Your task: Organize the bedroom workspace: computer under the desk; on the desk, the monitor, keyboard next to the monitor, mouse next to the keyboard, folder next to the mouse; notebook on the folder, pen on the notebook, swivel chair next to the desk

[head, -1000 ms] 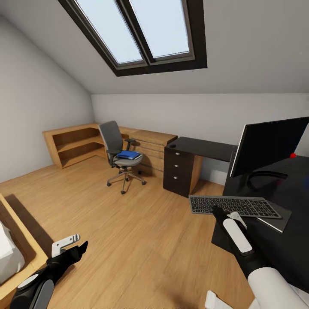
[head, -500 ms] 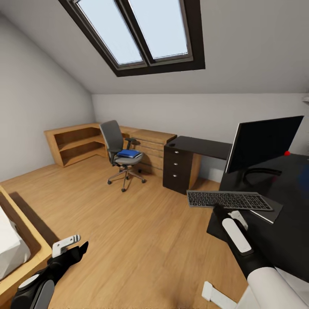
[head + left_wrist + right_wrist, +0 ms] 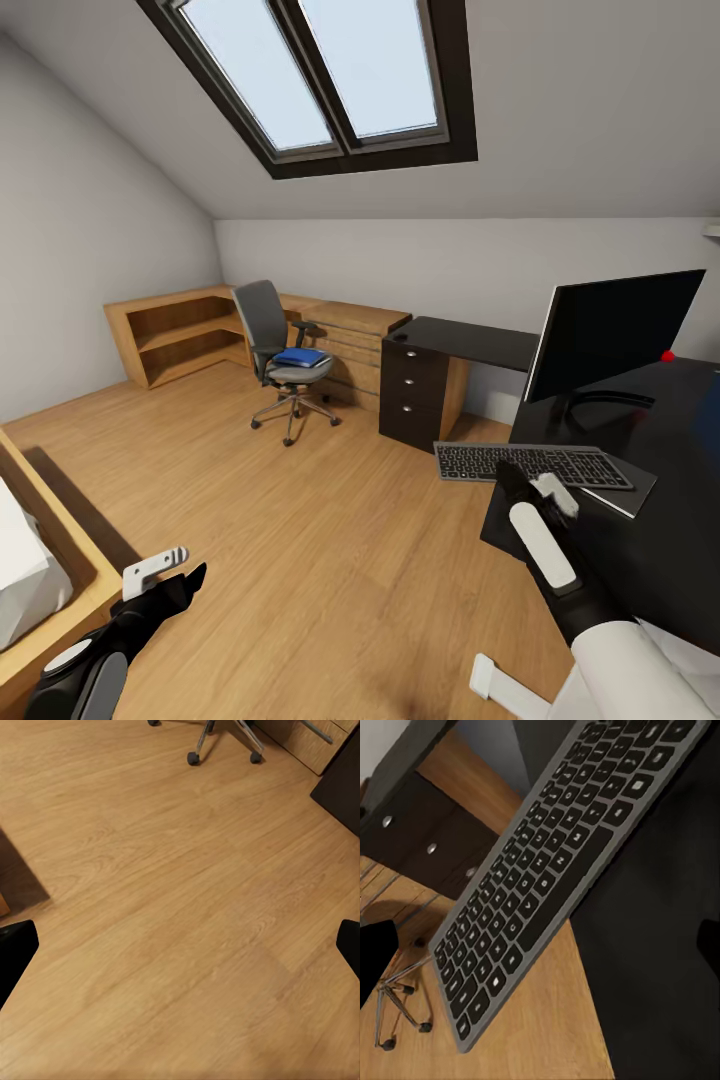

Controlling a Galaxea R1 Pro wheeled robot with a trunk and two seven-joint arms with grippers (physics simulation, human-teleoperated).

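The monitor stands on the black desk. In front of it the keyboard lies on the desk with its left end sticking out past the desk's edge. A grey notebook lies partly under its right end. My right gripper hovers open just over the keyboard's near edge, holding nothing. Across the room the swivel chair carries the blue folder on its seat. My left gripper hangs open low over the floor.
The desk's far wing ends at a black drawer unit. Light-wood cabinets line the back wall behind the chair. A bed corner sits at the left. A small red object lies behind the monitor. Wooden floor stretches between.
The view shifted slightly to the right early on. My right gripper has risen and moved forward, closer to the keyboard's near edge. The left arm has not moved.
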